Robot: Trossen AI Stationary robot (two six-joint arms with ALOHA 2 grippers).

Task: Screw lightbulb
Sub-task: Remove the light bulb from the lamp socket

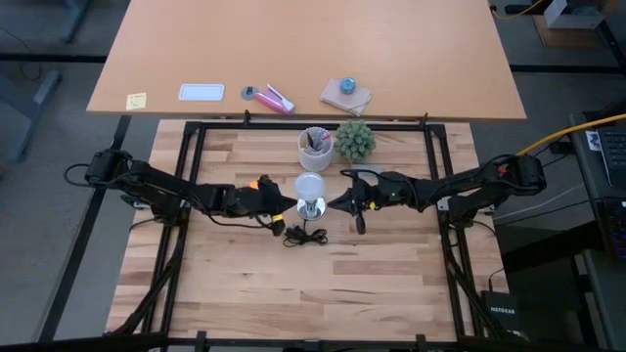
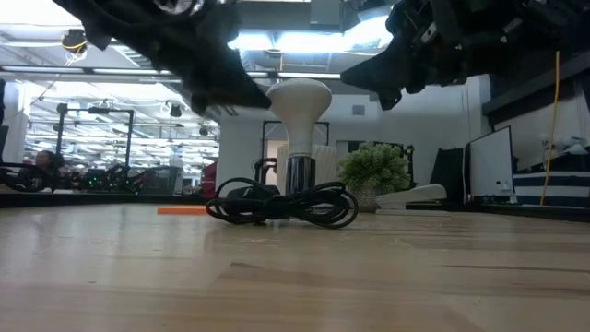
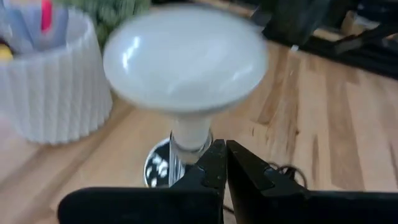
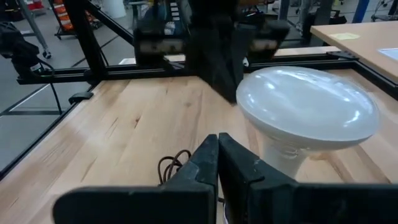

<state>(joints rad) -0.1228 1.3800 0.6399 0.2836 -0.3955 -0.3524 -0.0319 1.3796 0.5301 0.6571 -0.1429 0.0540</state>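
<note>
The light wooden surface (image 1: 245, 284) carries the work at its centre. The frosted white lightbulb with a grey-silver screw base (image 1: 310, 186) stands upright in the shiny round metal socket disc (image 1: 312, 208), beside its coiled black cord (image 1: 305, 236). Judged step: seating appears done or nearly done. The left gripper (image 1: 280, 207) and right gripper (image 1: 333, 203) flank the bulb, fingers pressed together, holding nothing. Next move: open, grasp the dome, rotate.

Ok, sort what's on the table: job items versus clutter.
Job: lightbulb standing in the metal socket, black cord, left gripper, right gripper.
Clutter: white cup of pens, small plant.
</note>
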